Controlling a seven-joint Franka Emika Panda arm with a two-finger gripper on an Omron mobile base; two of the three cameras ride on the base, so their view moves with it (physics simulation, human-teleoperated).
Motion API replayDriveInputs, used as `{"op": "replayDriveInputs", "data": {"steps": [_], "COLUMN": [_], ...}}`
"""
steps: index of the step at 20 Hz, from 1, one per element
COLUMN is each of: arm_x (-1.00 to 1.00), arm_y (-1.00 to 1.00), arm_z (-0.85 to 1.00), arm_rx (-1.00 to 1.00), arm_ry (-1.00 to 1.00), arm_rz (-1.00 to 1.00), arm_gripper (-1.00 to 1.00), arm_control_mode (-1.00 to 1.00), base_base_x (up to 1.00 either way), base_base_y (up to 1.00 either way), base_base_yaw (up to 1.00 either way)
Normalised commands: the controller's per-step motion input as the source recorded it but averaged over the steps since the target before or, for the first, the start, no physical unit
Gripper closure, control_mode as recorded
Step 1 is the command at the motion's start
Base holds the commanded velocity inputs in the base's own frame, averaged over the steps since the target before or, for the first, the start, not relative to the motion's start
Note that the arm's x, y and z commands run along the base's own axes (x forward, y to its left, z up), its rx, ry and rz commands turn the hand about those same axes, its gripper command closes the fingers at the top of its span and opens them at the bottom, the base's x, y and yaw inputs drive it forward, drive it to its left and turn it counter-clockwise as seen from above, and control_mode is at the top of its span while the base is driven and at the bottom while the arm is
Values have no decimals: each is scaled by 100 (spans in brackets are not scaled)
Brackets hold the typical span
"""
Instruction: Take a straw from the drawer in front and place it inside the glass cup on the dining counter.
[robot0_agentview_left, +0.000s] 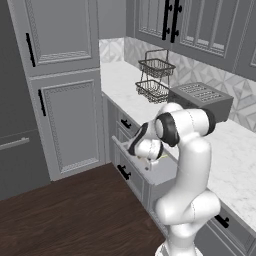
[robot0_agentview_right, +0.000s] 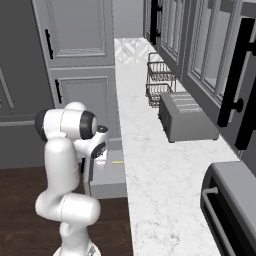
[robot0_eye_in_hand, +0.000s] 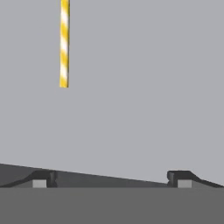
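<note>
Nothing is being held: the released tool (robot0_eye_in_hand: 111, 177) is hovering inside the drawer (robot0_agentview_left: 162, 172), straw (robot0_eye_in_hand: 64, 43) lying ungrasped

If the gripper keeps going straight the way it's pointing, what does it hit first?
Probably the bare grey floor of the open drawer. The gripper is open, and the straw lies off to one side of its line, though depth is unclear.
</note>
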Motion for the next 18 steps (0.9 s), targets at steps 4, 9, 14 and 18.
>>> {"op": "replayDriveInputs", "data": {"steps": [4, 9, 14, 18], "arm_x": [0, 0, 0, 0], "arm_y": [31, 37, 42, 44], "arm_z": [-21, -4, -7, -10], "arm_rx": [7, 9, 7, 7], "arm_ry": [3, 3, 7, 9], "arm_rz": [2, 1, 1, 2], "arm_gripper": [-100, -100, -100, -100], "arm_control_mode": [-100, -100, -100, -100], "base_base_x": [0, 0, 0, 0], "base_base_y": [0, 0, 0, 0], "base_base_yaw": [0, 0, 0, 0]}}
